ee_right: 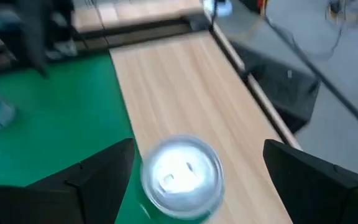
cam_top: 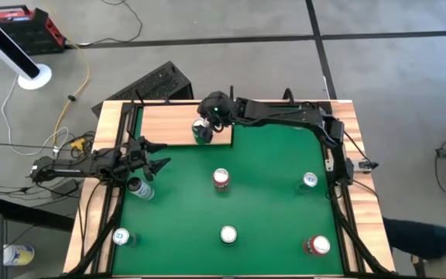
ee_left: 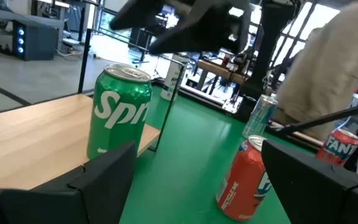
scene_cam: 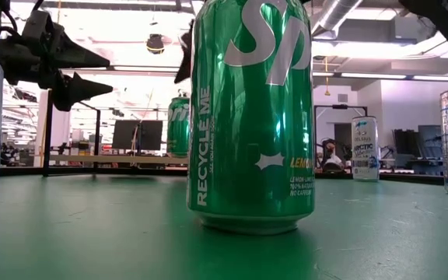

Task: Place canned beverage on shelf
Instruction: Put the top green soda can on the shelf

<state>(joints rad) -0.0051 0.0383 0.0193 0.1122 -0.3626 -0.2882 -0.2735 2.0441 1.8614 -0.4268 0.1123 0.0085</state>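
Note:
A green canned beverage point(cam_top: 202, 132) stands upright on its base on the light-wood shelf point(cam_top: 169, 124), at the far left of the green table, close to the shelf's right end. From above its silver top point(ee_right: 182, 171) shows. My right gripper point(cam_top: 209, 114) hovers open just above it and clear of it, a finger off to each side point(ee_right: 199, 146); the left wrist view shows it as a dark shape point(ee_left: 185, 25) over the can point(ee_left: 120, 112). My left gripper point(cam_top: 161, 155) waits open at the table's left edge.
Several more cans stand on the green table: a red one point(cam_top: 221, 179) mid-table, a big green one point(scene_cam: 251, 117) near the front edge, a red one point(cam_top: 317, 246) front right, slim ones point(cam_top: 310, 180) point(cam_top: 121, 236) and one point(cam_top: 139, 187) by my left gripper. Black uprights point(ee_left: 166, 102) edge the shelf.

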